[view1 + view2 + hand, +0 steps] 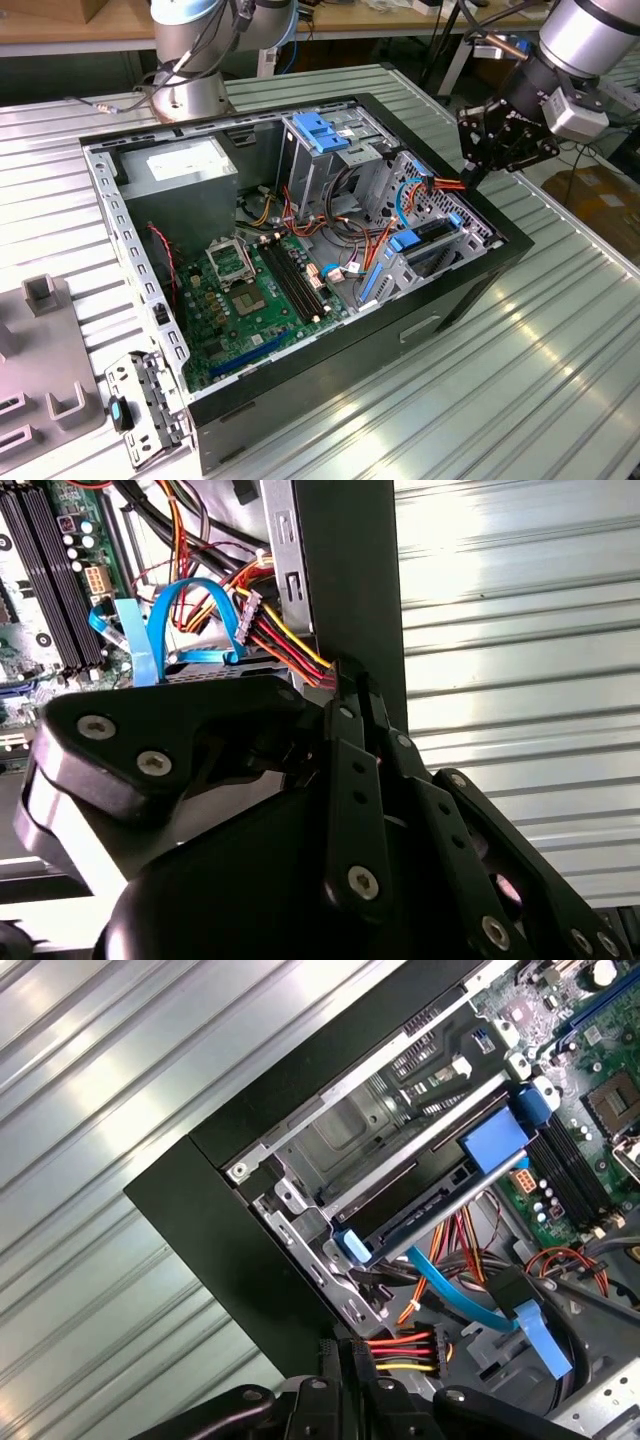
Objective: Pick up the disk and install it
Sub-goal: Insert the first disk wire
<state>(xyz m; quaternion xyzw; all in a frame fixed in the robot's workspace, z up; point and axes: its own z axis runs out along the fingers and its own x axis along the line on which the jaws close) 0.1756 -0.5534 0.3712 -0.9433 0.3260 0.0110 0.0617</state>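
The gripper (478,165) hangs over the case (470,290) rim at the exterior view's right, fingers closed on a bundle of power wires. The disk (420,1215) sits in the drive cage (350,1145) just inside that rim, its blue rails showing. Power wires (400,1348) and a blue cable (460,1295) crowd beside it; ribbed table (560,370) lies open outside. The disk's far end is hidden.

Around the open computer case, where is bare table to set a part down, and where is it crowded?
Bare ribbed table runs along the case on the exterior view's right and near side. The strip behind the case, beside the arm base, is narrower. On the exterior view's left, grey fixtures and a bracket crowd it. Inside, cables fill the gaps; the gripper hangs over the drive-bay corner.
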